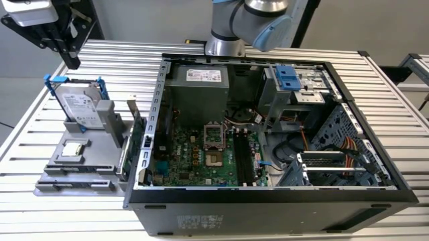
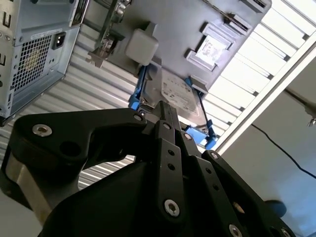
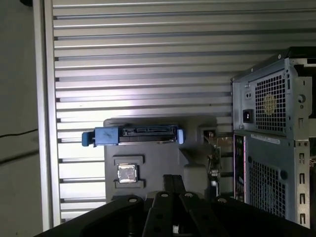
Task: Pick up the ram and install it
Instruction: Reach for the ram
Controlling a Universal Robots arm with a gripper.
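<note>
Hanging over the far part of the slatted table (image 1: 134, 60) at the exterior view's left, the gripper (image 1: 72, 62) is pointing its black fingers downward. They are pressed together with only a thin seam between them, and they are gripping nothing and touching nothing. In both wrist views the two fingers are meeting at their tips above the grey holder.

The arm (image 1: 251, 20) is rising from the table's far edge behind the open computer case (image 1: 268, 211), its grey and pale-blue joint bending toward the exterior view's right.

Below and nearer than the gripper, a hard drive (image 1: 80, 108) is standing upright in a blue caddy (image 1: 57, 80) at the far end of the grey holder (image 1: 67, 175). A processor (image 1: 72, 149) is lying flat in a recess nearer the camera.

The ram (image 1: 123, 160) is sitting on edge at the holder's near end, in front of the processor. It is well apart from the gripper, and its chips are too small to make out.

Inside the case, the motherboard (image 1: 194, 160) is lying exposed, with its long black memory slots (image 1: 242, 155) running near to far. A power supply (image 1: 198, 90) is sitting at the far end.
</note>
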